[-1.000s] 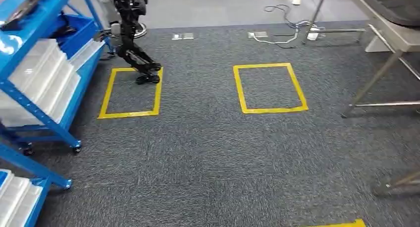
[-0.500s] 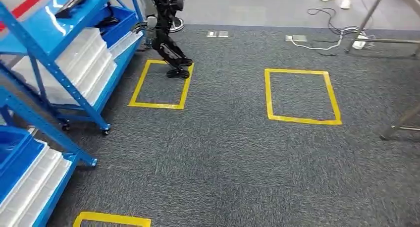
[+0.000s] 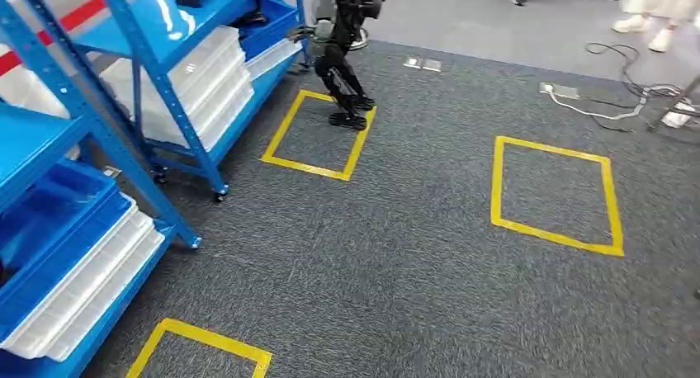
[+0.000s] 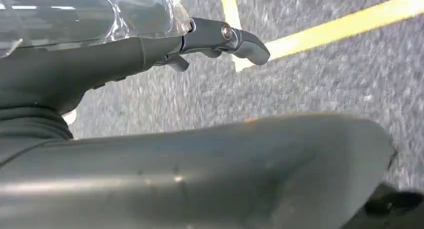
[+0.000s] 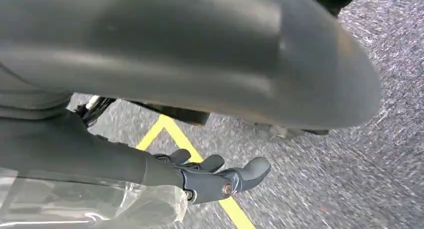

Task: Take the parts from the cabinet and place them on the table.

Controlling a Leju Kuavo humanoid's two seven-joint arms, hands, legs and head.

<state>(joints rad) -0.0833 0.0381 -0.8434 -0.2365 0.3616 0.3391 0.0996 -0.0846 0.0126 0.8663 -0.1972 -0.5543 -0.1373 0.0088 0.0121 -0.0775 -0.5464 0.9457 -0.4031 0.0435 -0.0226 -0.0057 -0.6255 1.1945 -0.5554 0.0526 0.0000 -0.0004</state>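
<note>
Facing: we look down on grey carpet from the head view, with blue shelving on the left.
Cabinet: the near blue cabinet sits at far left; its shelves hold clear plastic trays stacked under blue bins. We judge the parts to be stored in these, but no single part is clear enough to name.
Floor marks: yellow tape squares mark standing spots, one near us by the cabinet, one farther left, one to the right.
Other robot: a second black robot stands on the far left square, facing the farther shelving.
Left hand: our left hand hangs beside the body over the carpet, fingers loosely spread and holding nothing.
Right hand: our right hand also hangs low, fingers apart and holding nothing.
Step in hand: we judge that we are lining up with the cabinet, arms down for balance, before any reach.
Far edge: cables lie on the floor and a person's shoes stand there.
</note>
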